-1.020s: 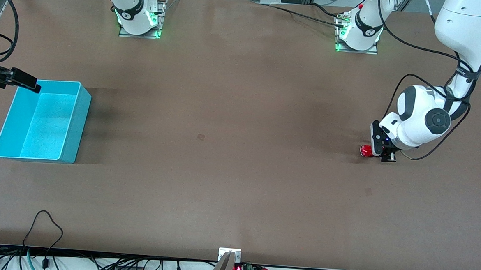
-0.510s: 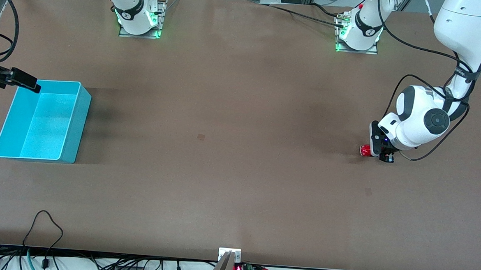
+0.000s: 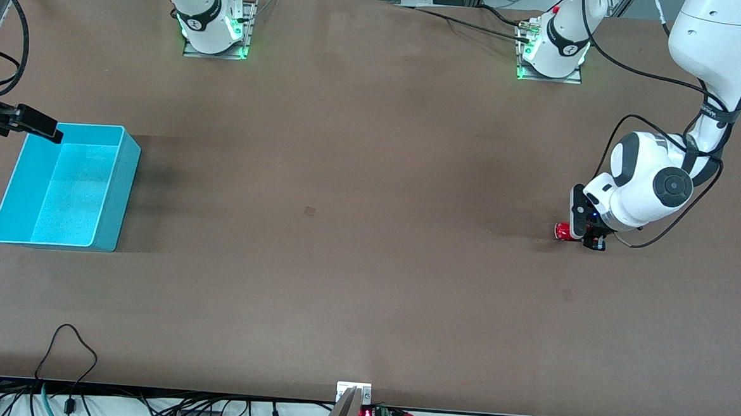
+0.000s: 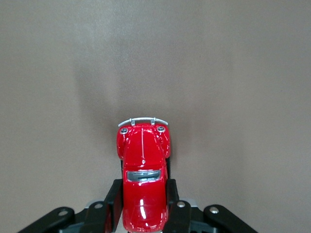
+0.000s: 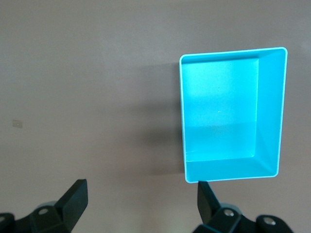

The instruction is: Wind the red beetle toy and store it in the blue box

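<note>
Left wrist view shows the red beetle toy (image 4: 143,182) clamped between my left end effector (image 4: 143,204)'s two dark fingers (image 4: 113,199), which press against its sides near the rear while its silvery bumper and headlights point away from my wrist. Its glossy roof catches the light, and a pale window sits across the middle of its body. Whether its wheels touch the brown surface (image 4: 228,73) I cannot tell.

From the front view, the red beetle toy (image 3: 563,231) lies toward my left arm's end of the surface (image 3: 344,232), with my left end effector (image 3: 588,235) closed around it and only the toy's nose showing past the fingers.

Well apart from it, at my right arm's end, stands the blue box (image 3: 110,185), open on top with nothing in it. My right end effector (image 3: 32,124) hangs over the rim of the blue box at the corner farthest from the front camera, and that arm waits. In the right wrist view its fingers (image 5: 73,196) are spread wide, gripping nothing, with the blue box (image 5: 269,121) below them.

A black cable (image 3: 68,344) loops onto the surface at the edge nearest the front camera.
</note>
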### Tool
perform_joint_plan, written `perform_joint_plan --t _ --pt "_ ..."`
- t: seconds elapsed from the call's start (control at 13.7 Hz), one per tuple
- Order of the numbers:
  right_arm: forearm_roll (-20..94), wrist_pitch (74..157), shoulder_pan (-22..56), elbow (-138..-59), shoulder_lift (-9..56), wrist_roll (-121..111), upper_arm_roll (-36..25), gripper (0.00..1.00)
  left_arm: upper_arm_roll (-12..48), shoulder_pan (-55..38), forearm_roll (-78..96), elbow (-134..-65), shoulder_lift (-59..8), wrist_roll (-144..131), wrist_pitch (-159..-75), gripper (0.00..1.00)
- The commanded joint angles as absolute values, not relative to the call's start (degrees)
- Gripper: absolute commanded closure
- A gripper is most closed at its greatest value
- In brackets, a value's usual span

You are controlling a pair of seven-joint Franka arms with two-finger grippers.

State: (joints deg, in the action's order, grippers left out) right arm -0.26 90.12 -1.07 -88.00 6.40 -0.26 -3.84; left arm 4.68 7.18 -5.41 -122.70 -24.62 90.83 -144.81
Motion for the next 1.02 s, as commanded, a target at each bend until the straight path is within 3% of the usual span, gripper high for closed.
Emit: perform_joint_plan --t 0.0,0.87,0.95 --pt "-0.09 89.74 -1.32 -87.98 6.15 -0.53 -3.69 0.00 5.27 7.82 -5.27 -121.73 -25.66 92.64 -144.67 0.93" --pt "-0.09 89.74 -1.32 -87.98 6.15 -0.53 -3.69 0.00 5.19 20.65 -5.36 -117.07 -30.32 104.33 -144.67 0.92" --pt "-0.09 89.74 -1.32 -87.98 6.15 -0.53 -3.69 0.00 5.19 20.65 -5.36 -117.07 -30.32 104.15 -144.67 0.88"
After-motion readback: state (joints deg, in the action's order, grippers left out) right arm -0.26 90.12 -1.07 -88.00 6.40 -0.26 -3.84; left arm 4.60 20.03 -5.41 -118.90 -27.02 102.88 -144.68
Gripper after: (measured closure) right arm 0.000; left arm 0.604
